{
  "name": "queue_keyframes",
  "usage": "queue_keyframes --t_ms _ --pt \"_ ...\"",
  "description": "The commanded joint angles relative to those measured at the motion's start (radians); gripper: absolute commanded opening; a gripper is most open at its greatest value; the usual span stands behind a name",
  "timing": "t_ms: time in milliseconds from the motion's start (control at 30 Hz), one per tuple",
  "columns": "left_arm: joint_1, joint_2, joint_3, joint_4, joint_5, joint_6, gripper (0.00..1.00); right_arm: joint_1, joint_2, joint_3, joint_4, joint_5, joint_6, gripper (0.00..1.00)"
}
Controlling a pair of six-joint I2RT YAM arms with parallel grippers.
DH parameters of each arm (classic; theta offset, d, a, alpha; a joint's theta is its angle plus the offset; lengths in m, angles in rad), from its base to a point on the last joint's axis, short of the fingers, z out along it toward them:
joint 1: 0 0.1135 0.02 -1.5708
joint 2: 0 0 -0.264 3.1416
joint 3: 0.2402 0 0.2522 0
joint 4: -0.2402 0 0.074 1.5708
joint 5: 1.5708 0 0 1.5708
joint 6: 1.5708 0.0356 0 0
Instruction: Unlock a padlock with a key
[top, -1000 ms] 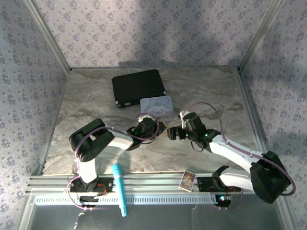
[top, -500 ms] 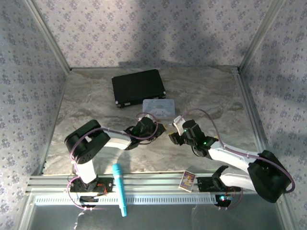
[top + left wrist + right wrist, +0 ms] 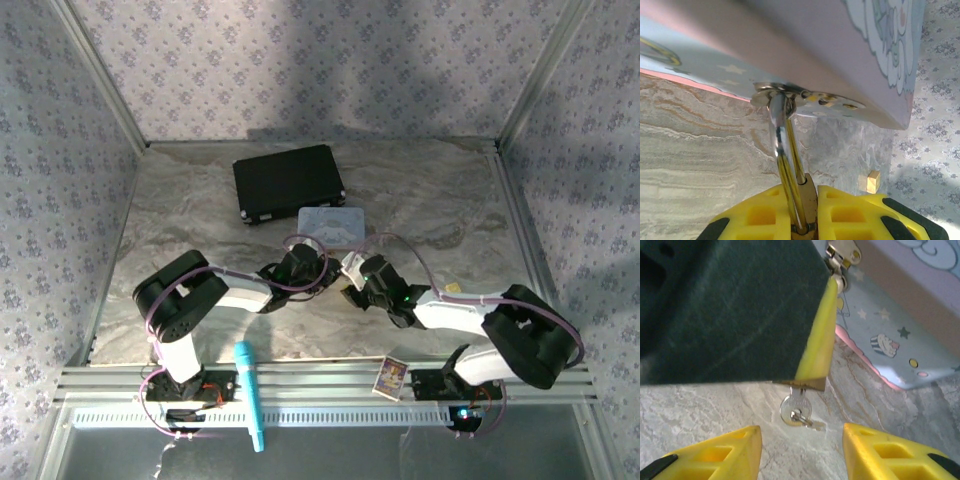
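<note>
Marble-patterned table [image 3: 180, 230] carries everything, and a metal rail crosses its near edge. Toward the back lies a closed black case [image 3: 288, 182]. Just in front of it sits a pastel tin box [image 3: 330, 222]; from above, the two wrists meeting there cover its near side. A teal pen-shaped thing [image 3: 248, 395] lies across the rail beside the left arm's base. A small printed card [image 3: 390, 376] stands near the right base, its picture too small to read.

The left gripper [image 3: 806, 216] has its yellow pads pressed together on the padlock [image 3: 809, 196]. Only a narrow brass strip of the body shows between the pads; the rest is buried or cut off at the bottom edge. The silvery shackle [image 3: 782, 160] rises from it and passes through the hasp [image 3: 790, 95] on the tin's front. Whether the shackle is latched into the body cannot be told. A tan block [image 3: 872, 181] lies on the table beyond, well apart.

In the right wrist view the left gripper's dark body hides most of the padlock, but its brass end shows above the key. The key [image 3: 795, 409] hangs just below that gripper's yellow pad edge [image 3: 817, 335]. Its blade is out of sight, and only the round bow and a tiny ring show. The right gripper [image 3: 801, 442] stands spread, one finger on each side of the key and neither touching it. Both fingers are cut off by the bottom edge.
</note>
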Motion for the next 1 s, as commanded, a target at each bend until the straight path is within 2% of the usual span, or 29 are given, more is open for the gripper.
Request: queue_keyframes --t_ms 0,67,133,300,500,567,967 --pt "-0.001 -0.005 -0.034 -0.059 0.079 -0.051 0.0 0.008 0.035 0.041 0.052 0.058 -0.03 0.44" --pt "-0.001 -0.004 -0.035 -0.059 0.081 -0.054 0.0 0.008 0.055 0.057 0.049 0.066 -0.038 0.41" --pt "-0.002 -0.004 -0.037 -0.056 0.086 -0.055 0.0 0.006 0.073 0.065 0.051 0.067 -0.045 0.34" --pt "-0.003 0.0 -0.036 -0.05 0.093 -0.056 0.0 0.005 0.086 0.062 0.062 0.043 -0.052 0.26" --pt "0.001 0.006 -0.036 -0.05 0.097 -0.052 0.0 -0.022 0.083 0.067 0.041 -0.053 -0.021 0.19" --pt "0.002 0.005 -0.04 -0.052 0.097 -0.051 0.0 -0.041 0.078 0.063 0.038 -0.087 -0.002 0.12" --pt "0.002 0.003 -0.065 -0.041 0.092 -0.055 0.0 -0.194 0.037 0.034 0.053 -0.365 0.142 0.12"
